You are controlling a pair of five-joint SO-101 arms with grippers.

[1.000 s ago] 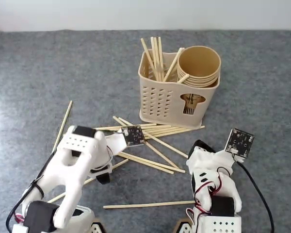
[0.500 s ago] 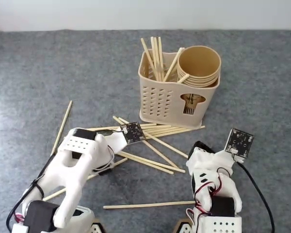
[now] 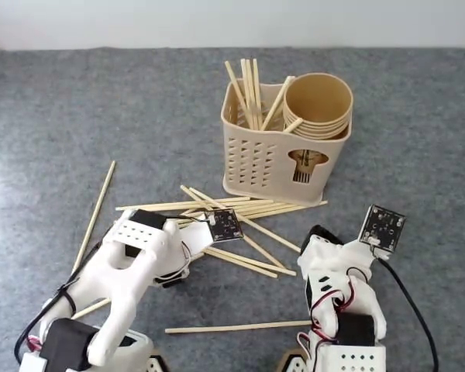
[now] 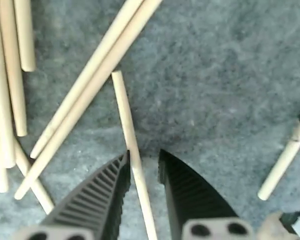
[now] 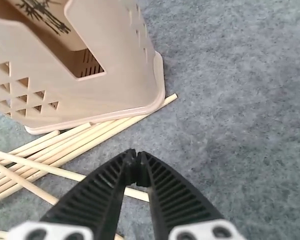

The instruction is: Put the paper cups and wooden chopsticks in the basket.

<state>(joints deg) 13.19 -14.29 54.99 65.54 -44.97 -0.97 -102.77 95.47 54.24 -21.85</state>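
High view: the left arm bends over scattered chopsticks; the basket stands toward 1 o'clock. Left wrist view: the left gripper, narrowly parted, straddles one chopstick lengthwise. Right wrist view: the right gripper is closed, empty.

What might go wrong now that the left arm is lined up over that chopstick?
The chopstick lies off-centre in the open left end effector, close to one finger, so closing might roll or twist it rather than grip it squarely. The basket is already crowded with standing chopsticks leaning at angles, so a tilted one could catch on them or on the rim.
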